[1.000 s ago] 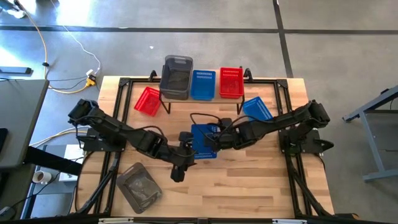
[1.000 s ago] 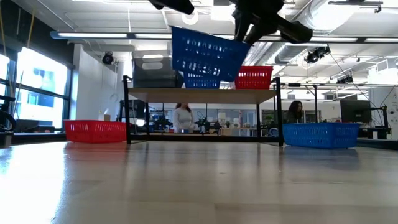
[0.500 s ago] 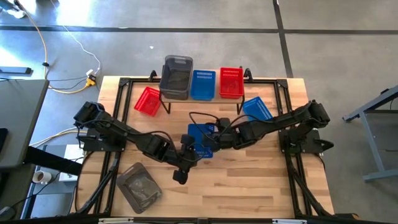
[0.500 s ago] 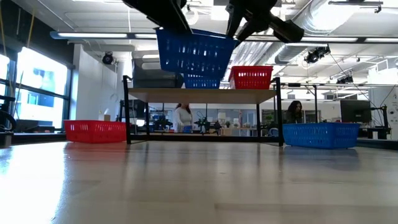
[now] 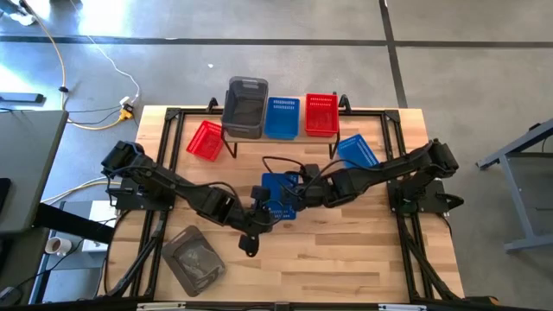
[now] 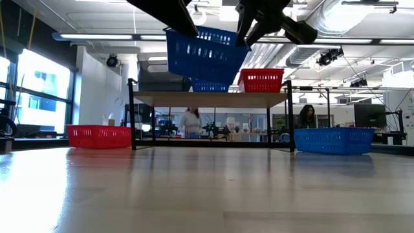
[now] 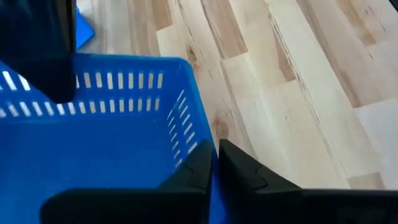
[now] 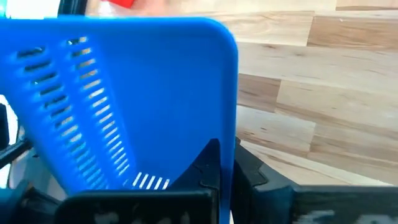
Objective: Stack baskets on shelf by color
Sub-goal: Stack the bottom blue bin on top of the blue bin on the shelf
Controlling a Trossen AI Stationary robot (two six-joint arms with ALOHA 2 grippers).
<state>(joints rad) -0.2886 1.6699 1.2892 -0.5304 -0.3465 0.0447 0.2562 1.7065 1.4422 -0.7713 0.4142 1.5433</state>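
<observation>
Since a second ago the left gripper has closed on the raised blue basket (image 5: 278, 198), which now hangs nearly level instead of tilted, held by both arms. The worktop (image 5: 346, 250) is pale butcher block. At its far edge stands the shelf (image 6: 210, 99), carrying a grey basket (image 5: 245, 107), a blue shelf basket (image 5: 282, 117) and a red shelf basket (image 5: 321, 113) side by side. The raised basket is in the air over the middle of the worktop, in front of the shelf; in the low view it sits above the plank's height. The left gripper (image 7: 214, 163) is clamped on one wall of that basket, a finger on each side of the rim. The right gripper (image 8: 225, 163) is clamped on the opposite wall in the same way. On the worktop lie a red basket (image 5: 206, 139) left of the shelf, a blue floor basket (image 5: 357, 151) to its right, and a second grey basket (image 5: 193, 258) near the front left corner.
</observation>
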